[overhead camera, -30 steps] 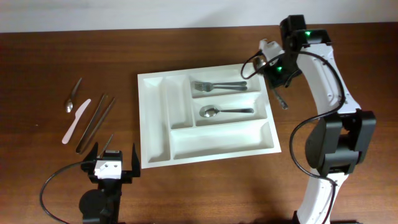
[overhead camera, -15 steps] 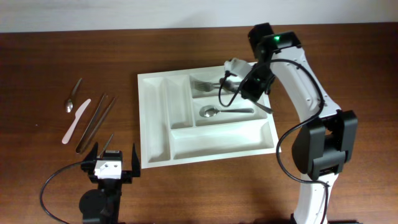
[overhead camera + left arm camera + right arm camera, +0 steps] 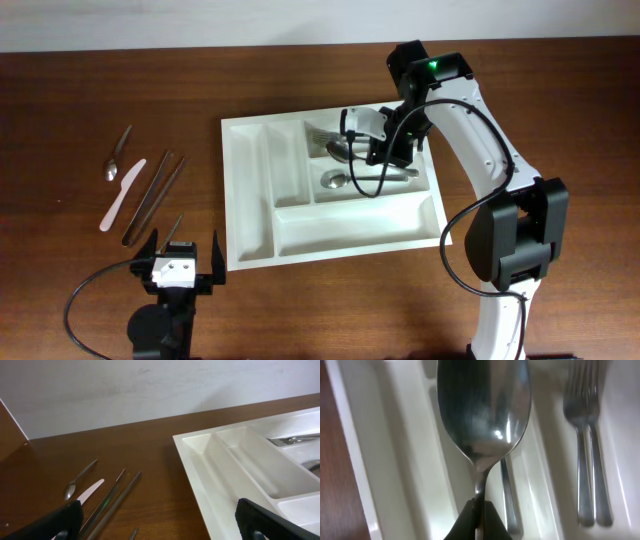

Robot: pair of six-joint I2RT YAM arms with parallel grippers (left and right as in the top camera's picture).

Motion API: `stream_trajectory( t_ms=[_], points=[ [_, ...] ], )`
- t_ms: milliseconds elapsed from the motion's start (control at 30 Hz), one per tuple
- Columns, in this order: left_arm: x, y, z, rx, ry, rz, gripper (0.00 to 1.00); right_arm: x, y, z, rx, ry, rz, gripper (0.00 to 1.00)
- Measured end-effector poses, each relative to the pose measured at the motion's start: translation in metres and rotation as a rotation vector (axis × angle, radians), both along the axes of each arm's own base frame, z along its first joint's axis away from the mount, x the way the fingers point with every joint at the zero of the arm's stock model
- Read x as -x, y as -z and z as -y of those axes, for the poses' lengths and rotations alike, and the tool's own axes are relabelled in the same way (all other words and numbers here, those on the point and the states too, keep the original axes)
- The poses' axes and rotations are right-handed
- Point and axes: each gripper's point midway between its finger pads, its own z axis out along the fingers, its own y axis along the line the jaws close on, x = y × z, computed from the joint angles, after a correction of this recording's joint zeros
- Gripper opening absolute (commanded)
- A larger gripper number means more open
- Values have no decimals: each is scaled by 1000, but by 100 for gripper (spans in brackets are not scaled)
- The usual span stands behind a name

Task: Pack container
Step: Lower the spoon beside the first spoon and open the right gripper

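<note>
The container (image 3: 250,200), a white compartment tray, lies mid-table. My right gripper (image 3: 373,155) hovers over its upper right compartments, shut on the neck of a metal spoon (image 3: 341,150). In the right wrist view the spoon's bowl (image 3: 482,405) hangs in front of the pinched gripper (image 3: 479,515), above the tray. Two forks (image 3: 587,445) lie in the top compartment and another spoon (image 3: 337,180) lies in the middle one. My left gripper (image 3: 180,262) rests open near the table's front edge, left of the tray, holding nothing.
On the bare wood left of the tray lie a small spoon (image 3: 114,162), a white knife (image 3: 122,193) and two long metal sticks (image 3: 155,195). A thin metal piece (image 3: 173,231) lies just ahead of the left gripper. The tray's corner (image 3: 200,447) sits close on its right.
My right arm has swung left from beyond the tray's right edge to over its upper compartments, carrying the spoon. The left arm has stayed still.
</note>
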Motion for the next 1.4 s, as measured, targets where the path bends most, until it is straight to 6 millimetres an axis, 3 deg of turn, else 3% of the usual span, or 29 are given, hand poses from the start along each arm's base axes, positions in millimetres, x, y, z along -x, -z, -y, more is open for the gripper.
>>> stream_trajectory(
  t_ms=[233, 633, 867, 933, 1000, 1333, 1400],
  points=[
    [0, 0, 0, 0, 0, 0, 99, 4, 1, -13, -90, -107, 13, 4],
    [0, 0, 0, 0, 0, 0, 99, 7, 56, -19, -105, -142, -95, 4],
    [0, 0, 0, 0, 0, 0, 99, 4, 59, -20, -112, -146, -84, 4],
    [0, 0, 0, 0, 0, 0, 99, 3, 59, -21, -113, -144, -80, 19],
    [0, 0, 0, 0, 0, 0, 99, 2, 59, -22, -118, -146, -74, 27],
    [0, 0, 0, 0, 0, 0, 99, 2, 58, -22, -121, -149, -72, 27],
    [0, 0, 0, 0, 0, 0, 99, 2, 58, -22, -122, -147, -73, 39]
  ],
)
